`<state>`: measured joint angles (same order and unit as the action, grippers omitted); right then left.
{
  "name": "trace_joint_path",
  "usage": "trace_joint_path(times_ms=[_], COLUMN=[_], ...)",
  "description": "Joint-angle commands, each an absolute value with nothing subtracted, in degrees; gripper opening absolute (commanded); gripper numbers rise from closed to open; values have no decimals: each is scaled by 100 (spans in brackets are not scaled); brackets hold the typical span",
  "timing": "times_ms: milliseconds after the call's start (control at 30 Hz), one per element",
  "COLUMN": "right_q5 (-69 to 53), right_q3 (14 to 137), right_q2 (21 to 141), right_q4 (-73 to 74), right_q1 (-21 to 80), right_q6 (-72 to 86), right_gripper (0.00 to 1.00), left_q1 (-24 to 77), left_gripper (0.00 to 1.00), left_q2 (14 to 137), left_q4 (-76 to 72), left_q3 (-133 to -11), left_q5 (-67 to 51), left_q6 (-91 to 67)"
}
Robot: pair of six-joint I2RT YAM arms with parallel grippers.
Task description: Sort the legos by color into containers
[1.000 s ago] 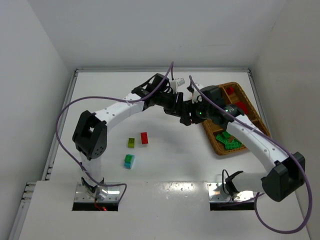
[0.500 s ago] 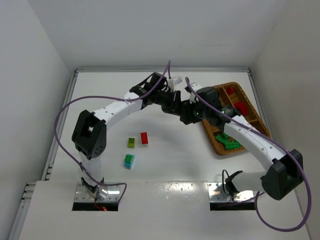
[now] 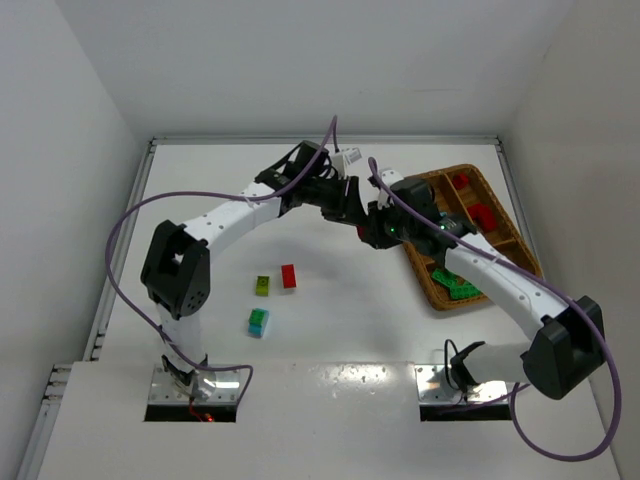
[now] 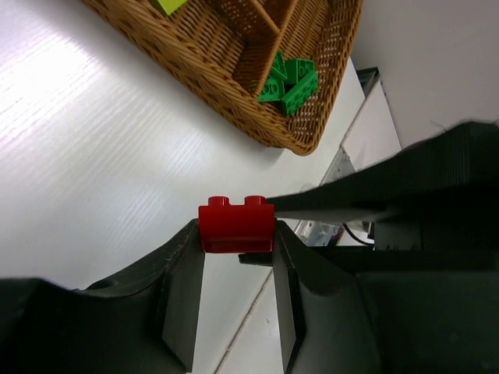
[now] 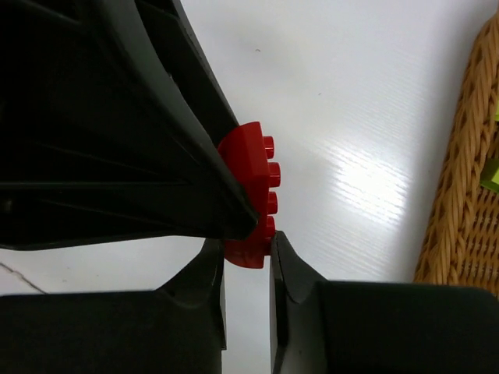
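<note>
A red lego [image 4: 236, 226] sits between the fingers of my left gripper [image 4: 238, 234], which is shut on it. In the right wrist view the same red lego [image 5: 249, 187] also sits between the tips of my right gripper [image 5: 247, 241], which is closed against it from the other side. In the top view the two grippers meet above the table, left [image 3: 350, 200] and right [image 3: 373, 225], just left of the wicker tray [image 3: 425, 278]; a bit of the held lego shows there. On the table lie a yellow-green lego [image 3: 262, 285], a red lego [image 3: 289, 276] and a cyan-and-green one [image 3: 258, 321].
The tray holds dark green legos [image 3: 455, 283] in its near compartment and red ones [image 3: 483, 215] further back. Its near corner with the green legos [image 4: 287, 78] shows in the left wrist view. The tray's wall [image 5: 468, 171] lies right of my right gripper.
Both grippers have shifted slightly left and toward the back together, and my right gripper, open before, has closed on the red lego. The loose legos on the table have not moved.
</note>
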<state>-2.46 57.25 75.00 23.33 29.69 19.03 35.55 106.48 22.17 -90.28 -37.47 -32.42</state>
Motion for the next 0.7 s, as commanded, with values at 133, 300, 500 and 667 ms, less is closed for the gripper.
trace_joint_path(times_ms=[133, 300, 500, 667], right_q5=[369, 826, 1125, 1528], right_q3=[5661, 5537, 5545, 5616], right_q2=[7348, 7233, 7295, 7348], right_q4=[1784, 1951, 2223, 2355], right_q1=[2840, 2839, 2585, 1979], right_q6=[2206, 2320, 2698, 3031], right_gripper=[0, 0, 0, 0], left_q1=[3551, 3393, 3217, 3033], left_gripper=[0, 25, 81, 95], left_q2=[10081, 9976, 9870, 9756], left_q4=[2276, 2338, 2390, 2460], left_q3=[-9114, -9001, -8938, -8824], left_q5=[-4324, -4210, -4210, -4157], left_q6=[-3234, -3234, -3182, -3129])
